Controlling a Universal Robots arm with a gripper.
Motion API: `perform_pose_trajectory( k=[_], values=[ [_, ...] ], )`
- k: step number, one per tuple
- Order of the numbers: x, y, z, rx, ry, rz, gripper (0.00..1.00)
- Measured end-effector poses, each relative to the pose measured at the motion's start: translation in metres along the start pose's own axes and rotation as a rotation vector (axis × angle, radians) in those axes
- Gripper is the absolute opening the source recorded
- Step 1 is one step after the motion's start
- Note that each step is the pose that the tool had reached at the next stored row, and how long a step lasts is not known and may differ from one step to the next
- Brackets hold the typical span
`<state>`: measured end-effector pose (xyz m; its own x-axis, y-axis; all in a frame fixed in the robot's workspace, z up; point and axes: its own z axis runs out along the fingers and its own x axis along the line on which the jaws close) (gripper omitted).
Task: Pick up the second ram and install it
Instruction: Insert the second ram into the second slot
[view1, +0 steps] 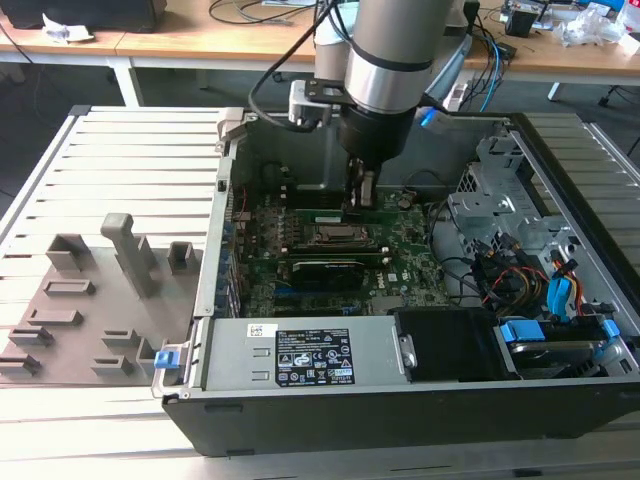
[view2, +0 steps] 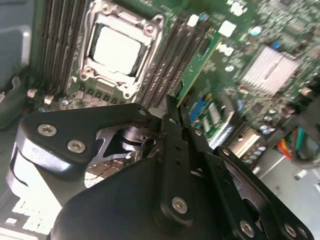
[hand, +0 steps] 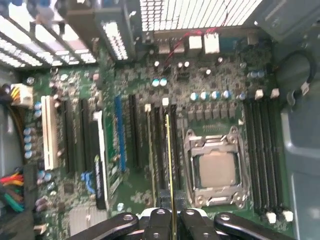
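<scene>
- Open black desktop computer case (view1: 420, 400) lying on its side on the slatted grey metal counter (view1: 130, 170), big green motherboard (view1: 400, 250) facing up inside.
- Grey-and-silver robot arm (view1: 385, 60) reaching straight down into the case, black gripper (view1: 360, 195) low over the motherboard, just on the exterior view's right of its middle.
- Jaws clamped on the second ram (view2: 196, 62), the slim flat green circuit-board stick, pinched near its middle between two black fingers (hand: 159, 225).
- In the first wrist view, stick (hand: 169, 165) seen edge-on as a thin line with a yellowish rim, running along the black memory slots (hand: 159, 150) right beside the silver square processor socket (hand: 214, 167).
- Can't tell whether it's fully seated in a slot or only resting on top.
- Another bank of black memory slots (hand: 265, 160) on the other side of the socket.
- Ribbed silver heatsink (view2: 270, 70) further along the board in the second wrist view.
- Black expansion card (view1: 325, 270) lying across the board on the near side of the gripper in the exterior view.
- Grey plastic holder blocks (view1: 90, 300) on the counter at the exterior view's left, right beside the case.
- Blue-tabbed drive bays and a bundle of coloured cables (view1: 545, 290) at the case's right end.
</scene>
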<state>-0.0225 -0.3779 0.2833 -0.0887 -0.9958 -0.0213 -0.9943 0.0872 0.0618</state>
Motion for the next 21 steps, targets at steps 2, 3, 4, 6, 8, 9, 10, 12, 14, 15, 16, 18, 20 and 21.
perform_pose_trajectory(
  k=[2,3,4,6,8,9,10,12,14,15,16,18,20,21],
  values=[
    [-0.0032,0.0147,0.0022,0.0001,0.0000,0.000,0.14],
    [-0.0031,0.0162,0.0044,0.0002,0.0000,0.000,0.14],
    [-0.0031,0.0163,0.0068,0.0002,0.0000,0.000,0.14],
    [-0.0030,0.0163,0.0096,0.0001,0.0001,0.000,0.14],
    [-0.0029,0.0163,0.0122,0.0002,0.0000,0.000,0.14],
    [-0.0029,0.0163,0.0138,0.0001,0.0001,0.000,0.14],
    [-0.0028,0.0163,0.0149,0.0001,0.0001,0.000,0.14],
    [-0.0027,0.0160,0.0190,0.0001,0.0001,0.000,0.14],
    [-0.0027,0.0158,0.0219,0.0001,0.0001,0.000,0.14],
    [-0.0027,0.0158,0.0228,0.0001,0.0001,0.000,0.14],
    [-0.0026,0.0156,0.0249,0.0001,0.0000,0.000,0.14],
    [-0.0025,0.0153,0.0315,0.0001,0.0000,0.000,0.14],
    [-0.0024,0.0150,0.0360,0.0002,0.0001,0.000,0.14],
    [-0.0023,0.0149,0.0375,0.0001,0.0001,0.000,0.14]
  ],
)
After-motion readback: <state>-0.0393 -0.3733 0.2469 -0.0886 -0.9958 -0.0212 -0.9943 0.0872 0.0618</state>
